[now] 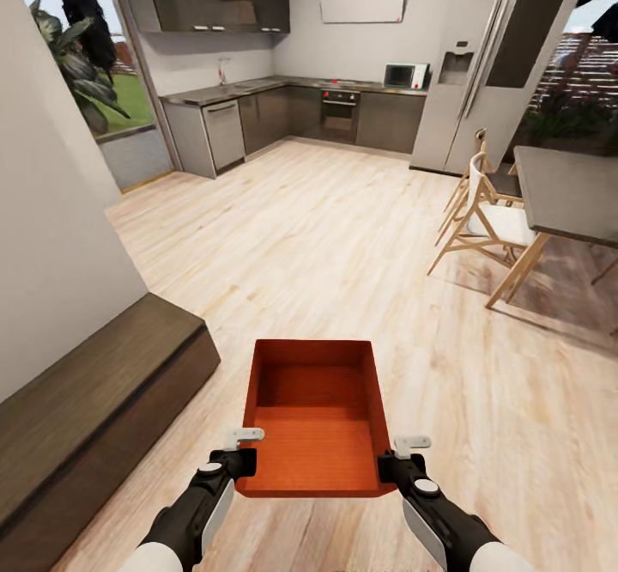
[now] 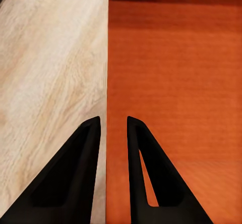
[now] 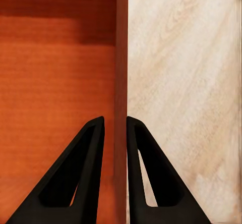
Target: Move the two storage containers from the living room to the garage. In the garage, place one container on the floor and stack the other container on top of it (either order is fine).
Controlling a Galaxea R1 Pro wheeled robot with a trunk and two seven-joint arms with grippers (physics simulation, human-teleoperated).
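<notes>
An orange-red storage container (image 1: 314, 417) hangs low in front of me over the light wood-plank floor (image 1: 326, 237), held level between both arms. My left gripper (image 1: 243, 460) is shut on its left wall near the close corner. My right gripper (image 1: 388, 466) is shut on its right wall. In the left wrist view the left gripper (image 2: 113, 119) straddles the thin wall, one finger outside and one over the ribbed container bottom (image 2: 176, 82). In the right wrist view the right gripper (image 3: 116, 118) pinches the other wall of the container (image 3: 50, 82) the same way.
A long low dark-wood bench (image 1: 94, 400) runs along the white wall (image 1: 51, 237) at my left. A grey dining table (image 1: 566, 194) with wooden chairs (image 1: 493, 220) stands at the right. Dark kitchen cabinets (image 1: 283, 112) and a tall fridge (image 1: 498, 65) line the far side.
</notes>
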